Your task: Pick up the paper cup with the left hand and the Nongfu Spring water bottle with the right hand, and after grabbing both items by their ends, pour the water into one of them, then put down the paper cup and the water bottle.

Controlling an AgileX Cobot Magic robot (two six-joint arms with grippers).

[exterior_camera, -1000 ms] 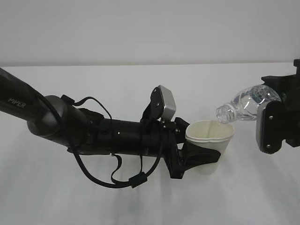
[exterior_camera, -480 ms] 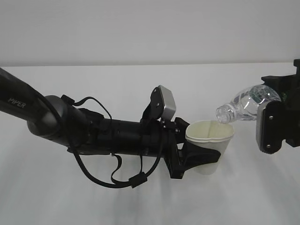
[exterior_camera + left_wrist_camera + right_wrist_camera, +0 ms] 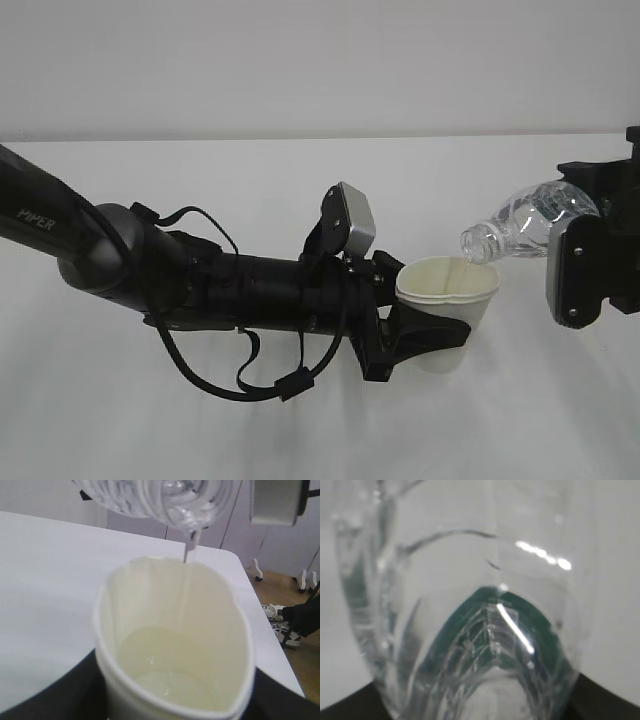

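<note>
My left gripper (image 3: 438,336) on the arm marked PIPER is shut on the paper cup (image 3: 449,286), held upright just above the table, its rim squeezed out of round. My right gripper (image 3: 580,240) is shut on the base end of the Nongfu Spring water bottle (image 3: 524,224), which is tipped with its open neck (image 3: 478,243) over the cup's far rim. From the left wrist, the bottle (image 3: 150,497) hangs above the cup (image 3: 220,630); a thin stream of water (image 3: 189,550) falls in, and water (image 3: 170,672) covers the bottom. The bottle (image 3: 470,580) with its green label (image 3: 530,615) fills the right wrist view.
A white table (image 3: 200,420) lies under both arms, with a pale wall behind. In the left wrist view the table's corner and edge (image 3: 242,570) lie past the cup, with wooden floor and a pair of shoes (image 3: 282,625) beyond.
</note>
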